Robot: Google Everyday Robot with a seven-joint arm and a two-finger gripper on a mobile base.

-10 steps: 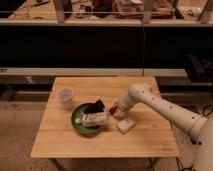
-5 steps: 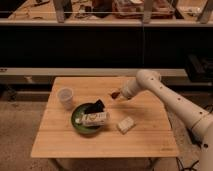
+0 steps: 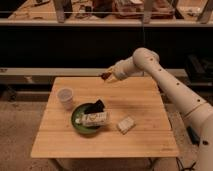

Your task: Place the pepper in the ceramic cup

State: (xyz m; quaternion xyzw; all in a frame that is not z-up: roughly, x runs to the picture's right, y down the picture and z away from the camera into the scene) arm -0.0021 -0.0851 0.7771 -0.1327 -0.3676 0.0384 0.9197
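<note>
Closest to the front of the wooden table (image 3: 145, 142) there's a pale block (image 3: 126, 124), and just left of it a green bowl (image 3: 75, 120) with a white packet (image 3: 95, 118) and a black item (image 3: 97, 106) in it. A bit further back-left sits the white cup (image 3: 65, 97) (upright, apart from the bowl). Up over the table's far edge, the gripper (image 3: 109, 75) is clamped on the pepper (image 3: 104, 77), holding it in the air well right of the cup.

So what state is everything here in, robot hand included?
Two-finger gripper: closed on the pepper, hovering over the wooden table.
Small dark red pepper: gripped, in the air.
Small white ceramic cup: standing upright.
Dark green round bowl: upright, holding a black item and a pale packet.
Pale rectangular block: lying flat.
</note>
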